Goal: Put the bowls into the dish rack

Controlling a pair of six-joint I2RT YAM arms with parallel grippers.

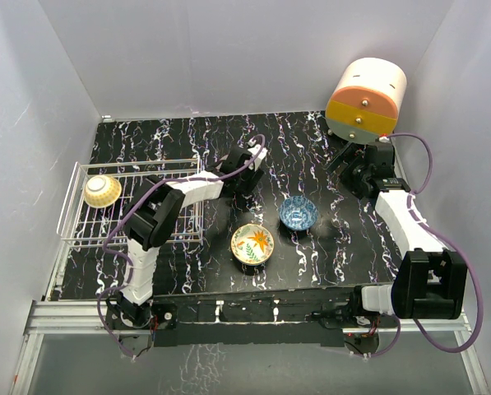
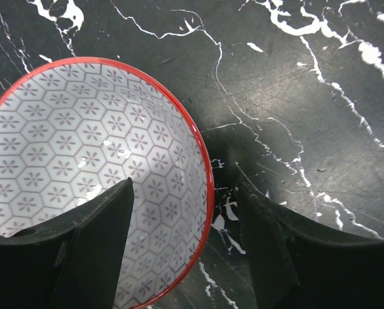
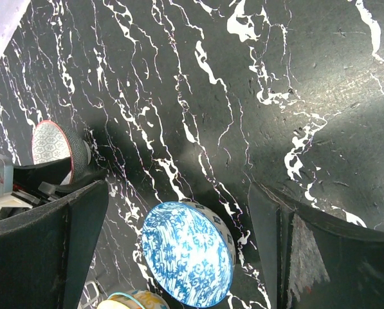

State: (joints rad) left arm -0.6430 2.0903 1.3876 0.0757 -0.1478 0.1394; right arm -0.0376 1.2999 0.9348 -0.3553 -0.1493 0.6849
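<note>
As seen from above: nearest on the worktop (image 1: pixel 311 140), flowered bowl (image 1: pixel 252 243), then blue bowl (image 1: pixel 298 212). Yellow bowl (image 1: pixel 102 191) inside the dish rack (image 1: pixel 138 174). Farther, left end effector (image 2: pixel 185 193) open, astride the grey-white bowl's (image 2: pixel 82 141) red rim. Right end effector (image 3: pixel 179 188) spread wide by the drawer unit (image 1: pixel 366 100).

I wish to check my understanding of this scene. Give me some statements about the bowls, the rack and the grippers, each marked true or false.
1. The yellow bowl lies in the rack. True.
2. The blue bowl lies in the rack. False: it stands on the table.
3. The left gripper is astride the rim of the red-rimmed bowl. True.
4. The right gripper holds the flower bowl. False: it is open and empty, and that bowl stands on the table.
</note>
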